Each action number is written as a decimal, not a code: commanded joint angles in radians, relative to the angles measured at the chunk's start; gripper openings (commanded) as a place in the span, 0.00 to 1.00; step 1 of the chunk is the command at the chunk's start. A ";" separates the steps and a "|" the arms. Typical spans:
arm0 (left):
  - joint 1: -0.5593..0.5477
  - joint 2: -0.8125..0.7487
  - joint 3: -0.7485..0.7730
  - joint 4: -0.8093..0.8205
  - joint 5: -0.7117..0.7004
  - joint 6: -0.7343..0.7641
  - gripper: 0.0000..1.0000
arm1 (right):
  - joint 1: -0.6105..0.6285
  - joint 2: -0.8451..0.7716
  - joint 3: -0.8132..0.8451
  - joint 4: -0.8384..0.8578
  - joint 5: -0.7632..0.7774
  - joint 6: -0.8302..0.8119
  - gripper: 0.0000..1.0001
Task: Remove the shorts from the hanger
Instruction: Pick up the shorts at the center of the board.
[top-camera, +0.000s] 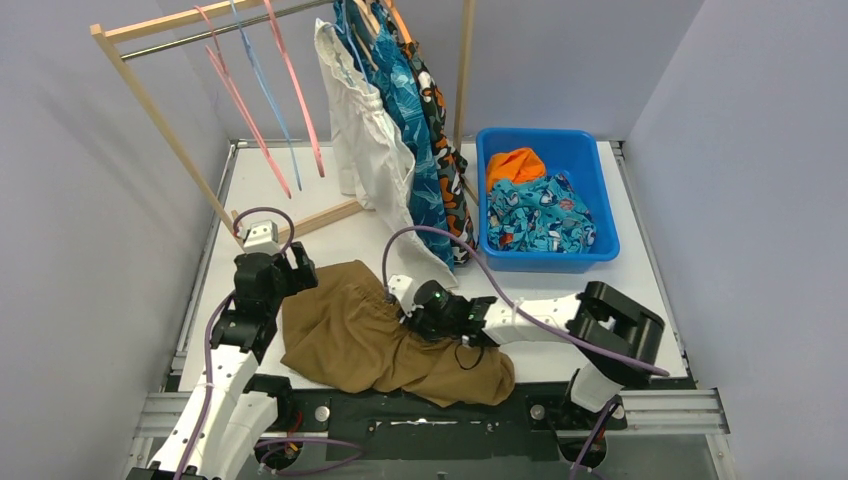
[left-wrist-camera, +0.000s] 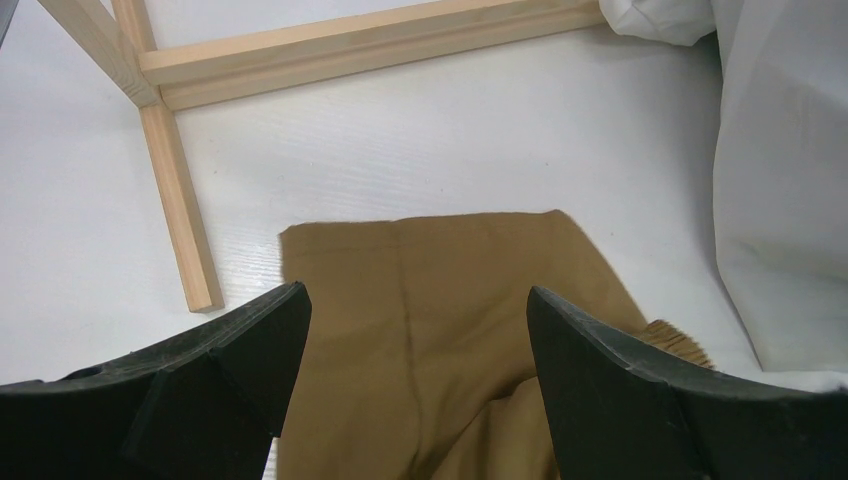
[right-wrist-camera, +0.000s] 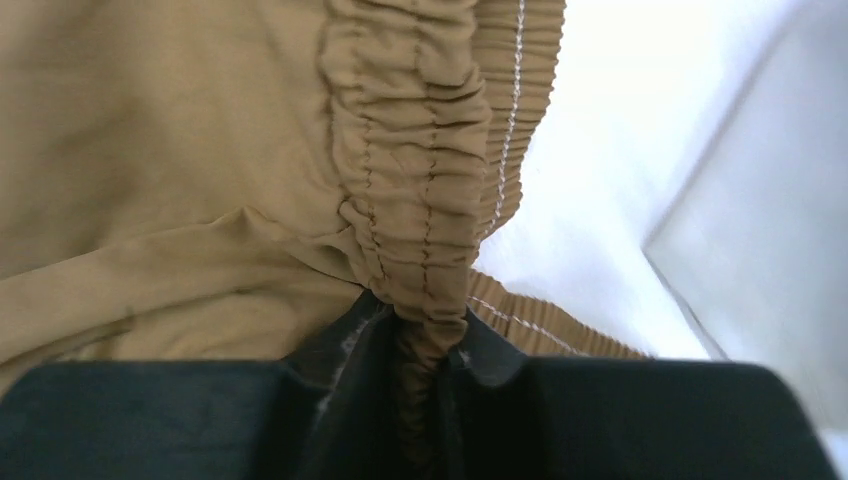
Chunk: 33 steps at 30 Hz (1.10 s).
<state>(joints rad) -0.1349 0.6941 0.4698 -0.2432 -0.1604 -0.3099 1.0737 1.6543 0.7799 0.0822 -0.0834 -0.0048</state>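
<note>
Right wrist view: I record the right fingers (right-wrist-camera: 335, 350) clenched on the gathered elastic waistband (right-wrist-camera: 410, 200) of the brown shorts (right-wrist-camera: 180, 150). The band runs straight out ahead from between the pads, and the rest of the cloth spreads to their left.

Left wrist view: the left fingers (left-wrist-camera: 230, 360) stand released and wide apart, holding nothing. A flat leg of the same shorts lies on the worktop (left-wrist-camera: 450, 150), between the tips and just ahead of them. Further ahead sits the foot of the wooden rack (left-wrist-camera: 350, 45).

Top external view: the brown shorts lie off the hanger, spread on the worktop between the two sets of fingers. White shorts (top-camera: 365, 130) hang on the wooden rack beyond the right fingers. A blue bin (top-camera: 545, 262), well to the right of them, holds orange shorts (top-camera: 515, 165) and teal shark-print shorts (top-camera: 540, 215).
</note>
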 joint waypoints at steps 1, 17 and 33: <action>0.006 0.003 0.015 0.036 0.005 0.001 0.80 | 0.003 -0.177 -0.053 0.027 0.129 -0.016 0.01; 0.006 0.004 0.015 0.040 0.012 0.005 0.80 | 0.003 -0.833 -0.002 -0.143 0.133 -0.269 0.01; 0.006 0.002 0.013 0.036 0.007 0.003 0.80 | 0.086 -0.441 -0.095 -0.022 -0.056 -0.030 0.35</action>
<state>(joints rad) -0.1345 0.7021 0.4698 -0.2436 -0.1589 -0.3099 1.1564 1.2179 0.6685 -0.0826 -0.0982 -0.1184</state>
